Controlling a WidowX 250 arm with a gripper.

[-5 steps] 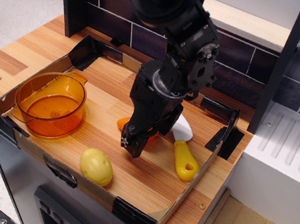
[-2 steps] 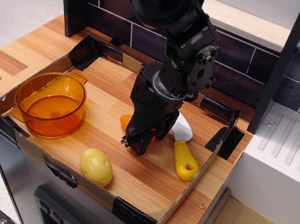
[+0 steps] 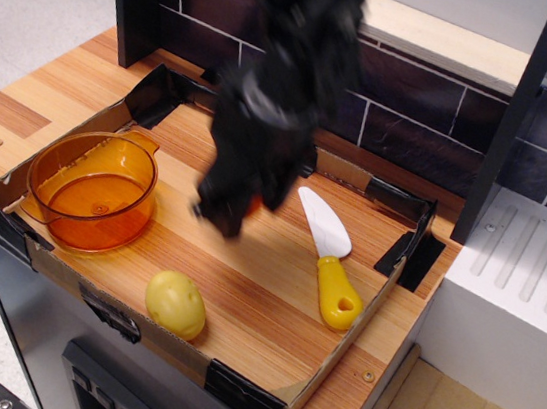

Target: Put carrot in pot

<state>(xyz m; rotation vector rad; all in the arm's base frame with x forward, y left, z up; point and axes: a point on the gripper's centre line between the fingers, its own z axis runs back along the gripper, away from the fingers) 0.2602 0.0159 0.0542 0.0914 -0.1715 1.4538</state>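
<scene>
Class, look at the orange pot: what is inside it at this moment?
Nothing shows inside the pot; its bare base is visible. A bit of orange, likely the carrot, sits within the blurred gripper right of it; the rest is covered.

**A:** Where does the single camera sit?

**B:** High above the front right corner of the counter (image 3: 269,315), looking down and across at a slant toward the dark tiled wall (image 3: 414,132) behind it.

**A:** How near is it?

**B:** Mid-range. The whole cardboard-edged tray (image 3: 333,369) on the counter fits in frame, with floor showing beyond the counter's left end and a white unit (image 3: 513,297) off its right end.

**A:** Any second view?

**B:** None, so nothing overlaps.
</scene>
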